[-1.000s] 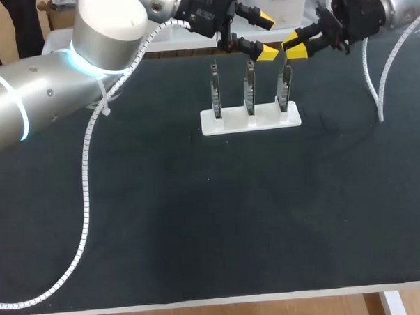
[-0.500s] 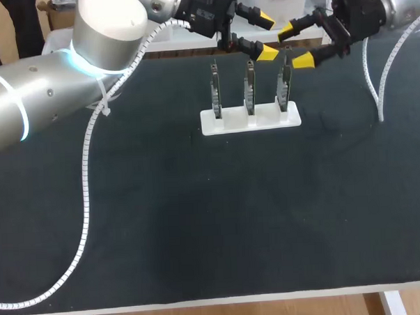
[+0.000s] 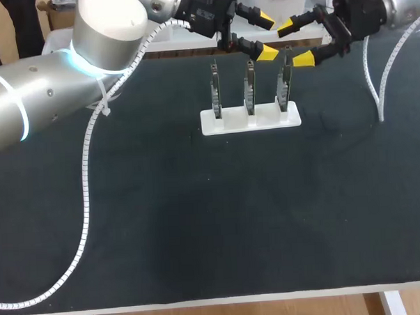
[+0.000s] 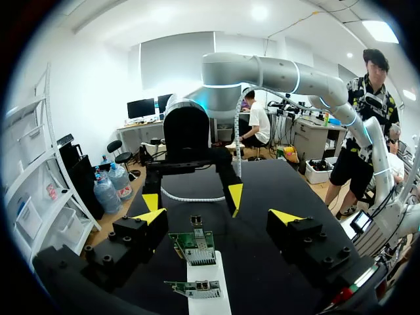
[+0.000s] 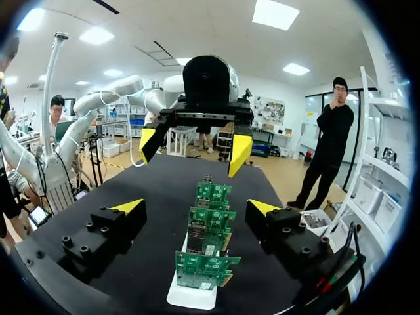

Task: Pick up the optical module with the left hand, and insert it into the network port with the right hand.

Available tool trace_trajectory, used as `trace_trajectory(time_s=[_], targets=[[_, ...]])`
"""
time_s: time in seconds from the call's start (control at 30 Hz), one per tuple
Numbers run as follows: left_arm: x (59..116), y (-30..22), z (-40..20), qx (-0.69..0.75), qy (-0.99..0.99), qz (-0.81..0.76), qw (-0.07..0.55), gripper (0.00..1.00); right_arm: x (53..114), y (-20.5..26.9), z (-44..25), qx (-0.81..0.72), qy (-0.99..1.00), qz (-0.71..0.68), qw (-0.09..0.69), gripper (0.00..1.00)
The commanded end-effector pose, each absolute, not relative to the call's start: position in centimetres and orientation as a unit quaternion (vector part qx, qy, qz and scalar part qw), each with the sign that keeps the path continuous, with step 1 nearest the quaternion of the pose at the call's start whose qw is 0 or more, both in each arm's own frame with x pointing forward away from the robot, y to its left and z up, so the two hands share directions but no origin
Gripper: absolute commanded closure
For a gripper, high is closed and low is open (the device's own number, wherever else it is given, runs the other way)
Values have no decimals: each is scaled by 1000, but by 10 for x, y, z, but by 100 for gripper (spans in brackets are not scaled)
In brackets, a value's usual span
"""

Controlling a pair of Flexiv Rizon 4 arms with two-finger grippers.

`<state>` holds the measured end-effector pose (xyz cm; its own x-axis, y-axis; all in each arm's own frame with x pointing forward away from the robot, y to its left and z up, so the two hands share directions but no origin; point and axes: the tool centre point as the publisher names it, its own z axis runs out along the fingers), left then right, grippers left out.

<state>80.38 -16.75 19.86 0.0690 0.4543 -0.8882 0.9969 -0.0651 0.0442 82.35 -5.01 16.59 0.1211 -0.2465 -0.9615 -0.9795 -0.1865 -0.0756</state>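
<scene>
Three green circuit boards stand upright in a white holder (image 3: pixel 250 119). The optical module (image 3: pixel 287 70) shows as a small stub on top of the right-hand board (image 3: pixel 284 88). In the left wrist view the module (image 4: pixel 195 222) sits over that board's silvery port (image 4: pixel 197 238). My right gripper (image 3: pixel 296 43) hangs open just above and behind that board, touching nothing. My left gripper (image 3: pixel 265 36) is open and empty behind the middle board. Each wrist view shows its own open gripper (image 4: pixel 218 216) (image 5: pixel 195 207) facing the other across the boards (image 5: pixel 203 268).
The dark table (image 3: pixel 198 214) spreads wide in front of the holder. My left arm (image 3: pixel 67 73) crosses the back left, with its white cable (image 3: pixel 85 177) trailing over the table. A second cable (image 3: pixel 374 80) hangs at the right.
My right gripper opened, let go of the module on the right-hand board, and stayed roughly in place. The left arm has not moved.
</scene>
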Motion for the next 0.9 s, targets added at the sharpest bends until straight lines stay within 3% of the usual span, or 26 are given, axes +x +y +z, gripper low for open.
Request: trace_trajectory(time_s=[0.03, 0.67, 0.7, 0.73, 0.77, 0.8, 0.9], targets=[[806, -169, 199, 632, 576, -367, 367, 0, 820, -54, 171, -630, 488, 441, 413, 0], [806, -169, 199, 632, 576, -367, 367, 0, 819, -55, 186, -635, 474, 439, 424, 0], [806, -169, 199, 632, 576, -367, 367, 0, 819, -55, 186, -635, 474, 439, 424, 6], [806, -169, 199, 632, 576, -367, 367, 0, 819, -55, 186, -635, 474, 439, 424, 51], [806, -169, 199, 632, 576, -367, 367, 0, 819, -55, 186, -635, 474, 439, 424, 61], [806, -169, 199, 632, 576, -367, 367, 0, 819, -55, 186, -635, 474, 439, 424, 97], [806, -169, 199, 632, 576, -367, 367, 0, 819, -55, 186, -635, 474, 439, 424, 100]])
